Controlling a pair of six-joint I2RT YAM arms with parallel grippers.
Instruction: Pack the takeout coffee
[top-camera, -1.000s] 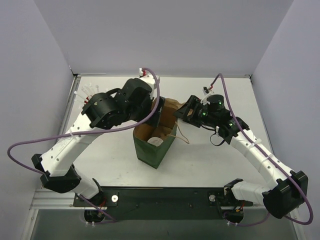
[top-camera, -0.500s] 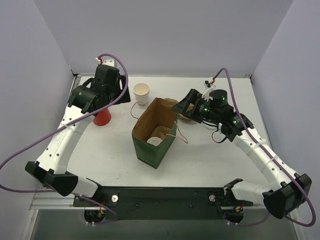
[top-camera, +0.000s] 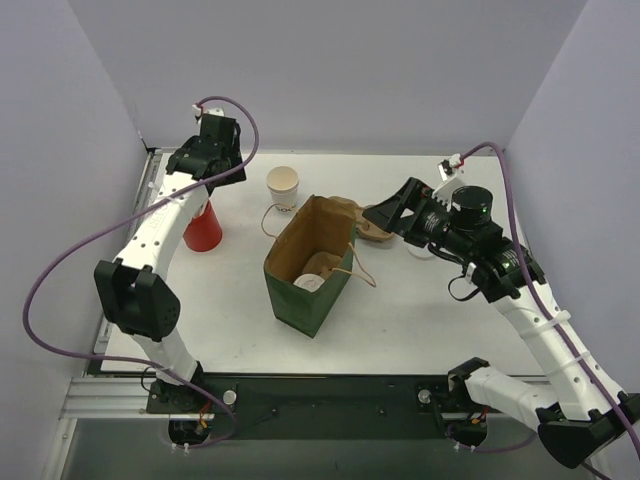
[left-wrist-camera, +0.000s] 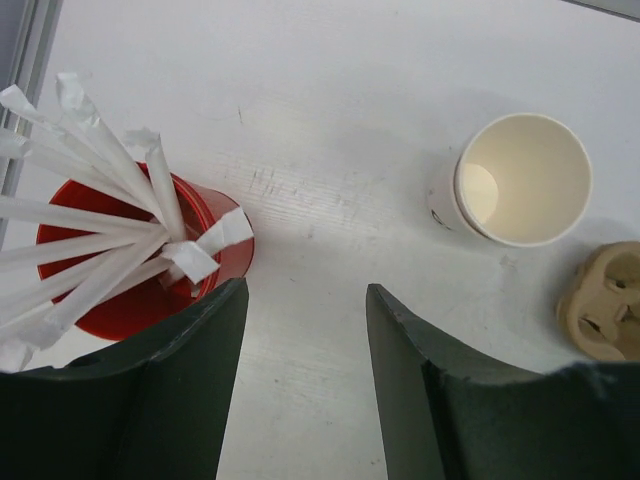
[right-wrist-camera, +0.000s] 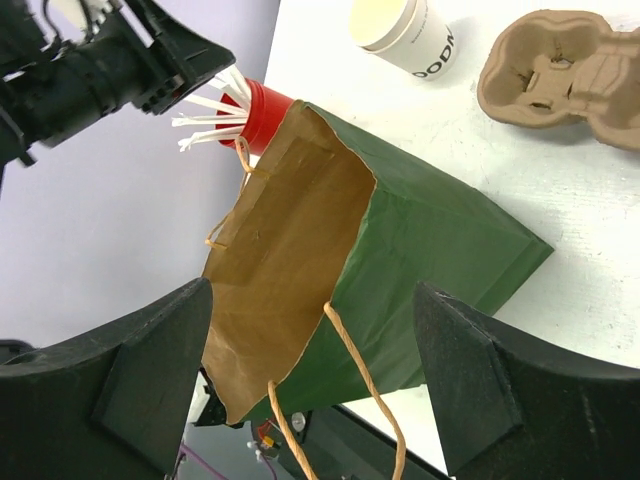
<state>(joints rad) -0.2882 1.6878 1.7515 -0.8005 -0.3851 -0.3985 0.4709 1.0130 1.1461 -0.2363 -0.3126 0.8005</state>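
The takeout coffee (top-camera: 309, 282) shows as a white round lid inside the green-and-brown paper bag (top-camera: 305, 295), which stands open-topped mid-table. My right gripper (top-camera: 384, 214) hovers just right of the bag's rim, open. In the right wrist view the bag (right-wrist-camera: 420, 250) fills the space ahead of the right gripper (right-wrist-camera: 312, 300), and only a loose handle cord (right-wrist-camera: 365, 390) hangs between the fingers. My left gripper (top-camera: 212, 162) is at the far left, above the red cup. The left gripper (left-wrist-camera: 305, 300) stands open over bare table.
A red cup of white straws (top-camera: 203, 228) (left-wrist-camera: 135, 265) stands at the back left. A lidless white cup (top-camera: 283, 185) (left-wrist-camera: 525, 180) and a brown pulp cup carrier (top-camera: 372, 224) (left-wrist-camera: 612, 300) lie behind the bag. Grey walls enclose the table.
The left arm has swung away from above the bag to the far-left corner, its jaws narrowing. The right gripper has drawn back rightward off the bag's rim and widened slightly.
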